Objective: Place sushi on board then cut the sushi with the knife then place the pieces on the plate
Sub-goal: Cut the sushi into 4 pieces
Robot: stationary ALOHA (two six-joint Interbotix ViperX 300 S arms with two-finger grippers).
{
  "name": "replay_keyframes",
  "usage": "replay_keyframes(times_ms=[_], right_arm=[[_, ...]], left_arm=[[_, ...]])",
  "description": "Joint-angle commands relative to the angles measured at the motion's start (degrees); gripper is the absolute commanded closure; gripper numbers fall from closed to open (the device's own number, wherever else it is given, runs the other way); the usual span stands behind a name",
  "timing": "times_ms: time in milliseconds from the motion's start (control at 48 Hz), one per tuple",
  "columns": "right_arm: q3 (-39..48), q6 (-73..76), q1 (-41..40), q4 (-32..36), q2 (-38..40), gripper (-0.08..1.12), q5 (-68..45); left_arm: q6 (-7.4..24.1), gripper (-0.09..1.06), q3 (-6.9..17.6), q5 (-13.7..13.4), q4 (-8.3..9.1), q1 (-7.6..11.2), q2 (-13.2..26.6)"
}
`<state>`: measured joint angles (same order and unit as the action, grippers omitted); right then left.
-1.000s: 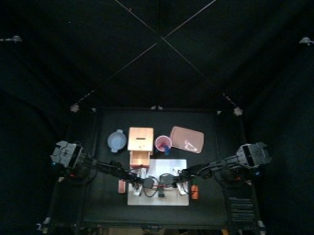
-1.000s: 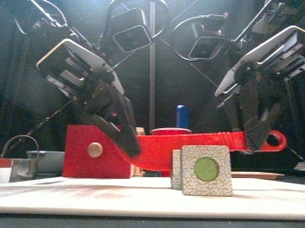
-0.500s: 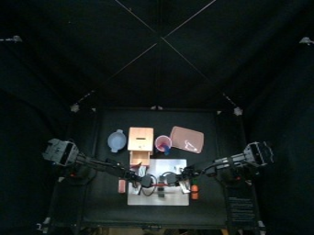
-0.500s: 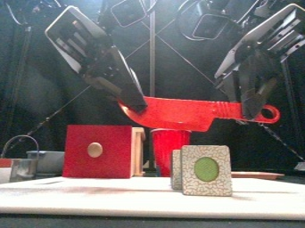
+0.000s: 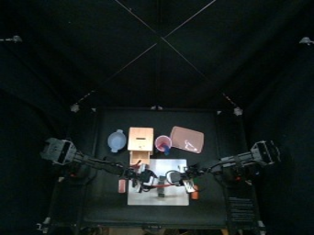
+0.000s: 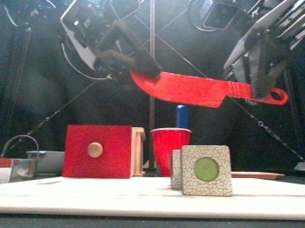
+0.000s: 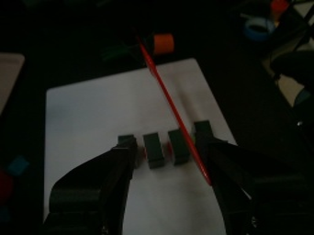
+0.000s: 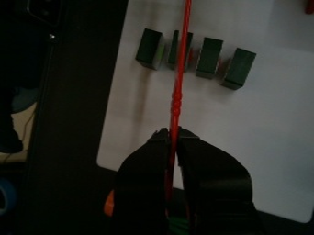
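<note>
Four sushi pieces point(image 8: 210, 55) line the white cutting board point(image 8: 270, 119); overhead, the right gripper point(image 8: 178, 138) clamps the red knife point(image 6: 197, 87) by its handle, and the left gripper point(image 7: 166, 139) gapes just above its blade.

1. Front view: the nearest sushi piece point(image 6: 205, 170) hides all but an edge of the others, so the count is unclear.
2. Most of the blue knife point(image 6: 181, 117) is sunk in the red cup point(image 6: 170, 150).
3. The handle end of the red knife point(image 8: 181, 83) sticks out past the right gripper point(image 8: 175, 138).
</note>
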<state>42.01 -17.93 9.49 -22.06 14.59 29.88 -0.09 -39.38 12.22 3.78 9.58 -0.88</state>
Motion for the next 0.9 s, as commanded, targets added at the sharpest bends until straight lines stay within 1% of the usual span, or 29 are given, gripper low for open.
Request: replay_keyframes(times_ms=[21, 83, 104, 125, 188, 271, 312, 354, 542, 708, 896], right_arm=[[1.41, -0.09, 0.0, -4.13, 4.39, 0.67, 1.49], [2.64, 0.62, -0.53, -7.47, 6.15, 0.67, 2.37], [3.16, 1.14, -0.79, -8.79, 6.86, 0.67, 2.64], [3.87, 2.29, -1.23, -10.81, 7.73, 0.67, 3.08], [5.63, 5.8, -2.55, -13.89, 9.49, 0.67, 3.69], [8.35, 11.87, -3.96, -16.7, 11.78, 0.67, 4.04], [10.11, 16.61, -4.22, -17.31, 13.01, 0.66, 3.78], [11.43, 20.39, -4.31, -17.31, 13.97, 0.66, 3.6], [15.47, 41.13, -4.22, -16.44, 17.67, 0.66, 2.46], [16.35, 58.01, -4.13, -11.16, 19.25, 0.66, 1.49], [16.52, 76.03, -3.78, -6.42, 18.63, 0.65, 2.2]], left_arm=[[0.18, 0.1, -1.05, 5.36, -0.18, -0.62, -2.02], [0.18, 0.1, -2.02, 7.56, -0.26, -0.53, -2.11], [0.18, 0.1, -2.29, 8.53, -0.44, -0.53, -2.11], [0.18, 0.1, -2.46, 9.14, -0.62, -0.53, -2.11], [0.18, 0.11, -2.72, 10.72, -1.49, -0.26, -1.85], [0.26, 0.11, -2.81, 12.04, -2.9, -0.18, -1.23], [0.26, 0.11, -2.81, 12.04, -3.34, -0.18, -0.88], [0.35, 0.11, -2.81, 12.04, -3.69, -0.18, -0.53], [0.35, 0.11, -2.81, 12.04, -3.69, -0.18, 0.53], [0.35, 0.11, -3.08, 12.13, -3.78, -0.09, 0.62], [0.35, 0.11, -4.39, 12.13, -3.78, 0.18, 0.62]])
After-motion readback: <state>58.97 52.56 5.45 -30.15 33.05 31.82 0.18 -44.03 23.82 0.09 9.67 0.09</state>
